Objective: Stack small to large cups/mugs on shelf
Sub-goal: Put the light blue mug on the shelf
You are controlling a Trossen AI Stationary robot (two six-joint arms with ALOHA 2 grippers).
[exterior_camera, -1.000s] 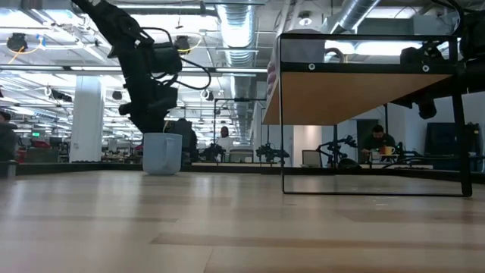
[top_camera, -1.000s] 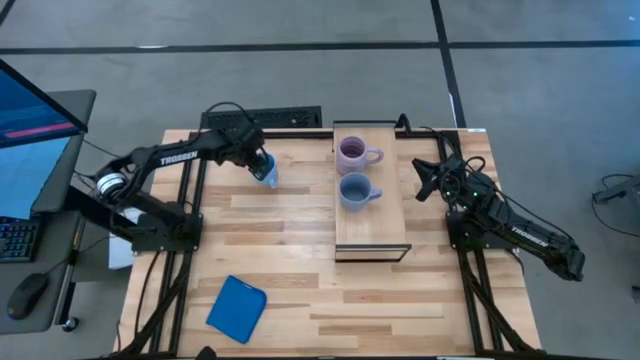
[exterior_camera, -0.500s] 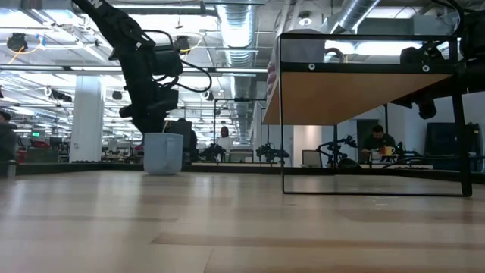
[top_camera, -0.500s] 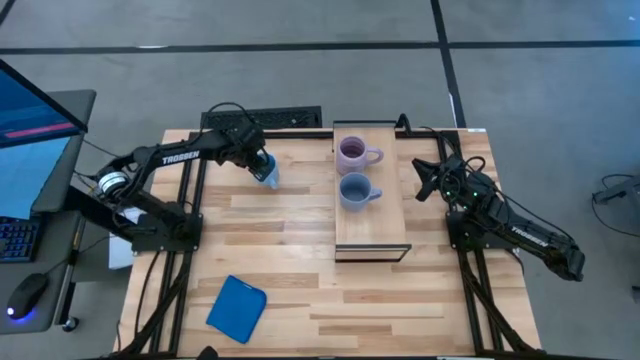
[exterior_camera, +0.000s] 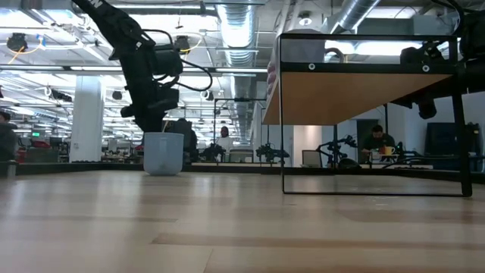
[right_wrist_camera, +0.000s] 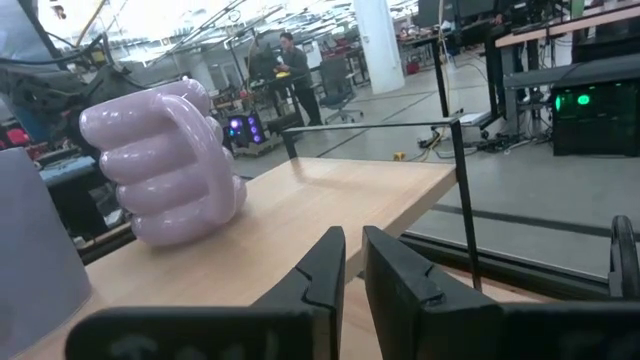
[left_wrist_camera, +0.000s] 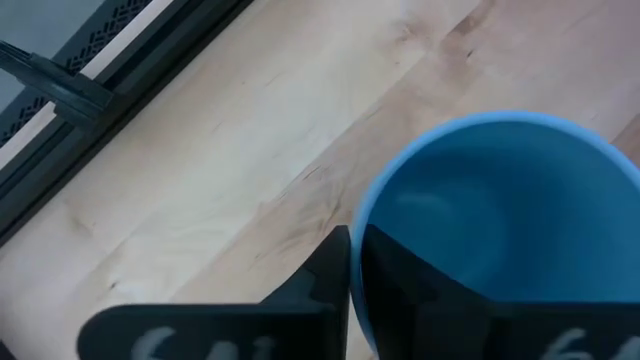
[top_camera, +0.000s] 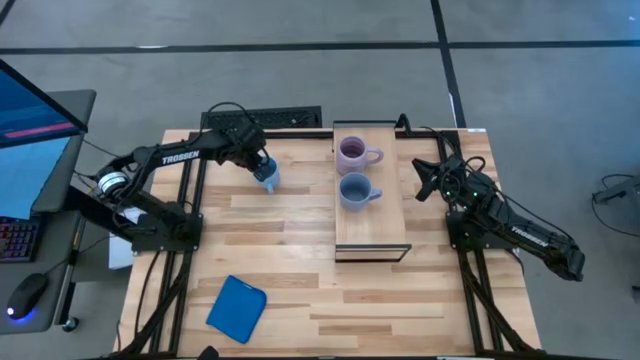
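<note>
The bright light blue mug [top_camera: 268, 179] stands upright on the tabletop at the far left, also seen in the low view [exterior_camera: 163, 153]. My left gripper [left_wrist_camera: 352, 245] is directly above it, shut on its rim. The pale purple mug [top_camera: 351, 153] and the grey-blue mug [top_camera: 354, 190] stand on the light-wood shelf [top_camera: 372, 228]. My right gripper [top_camera: 426, 178] waits slightly open beside the shelf's right side, level with the purple mug [right_wrist_camera: 165, 165]. My left gripper pinches the blue mug's wall at the rim [left_wrist_camera: 358, 215], with one finger inside the mug [left_wrist_camera: 410, 290] and one outside [left_wrist_camera: 315, 285]. The fingers come from above, pointing down. The mug stands upright with its base on the table [exterior_camera: 163, 171].
A flat blue square pad [top_camera: 237, 308] lies near the table's front left. A dark slotted bar [top_camera: 262, 119] runs along the far edge behind the left arm. The shelf's dark frame [exterior_camera: 282, 114] stands on the table's right half. The near third of the shelf board is bare.
My left gripper has shut on the blue mug's rim. The mug still stands on the table in the same spot.
</note>
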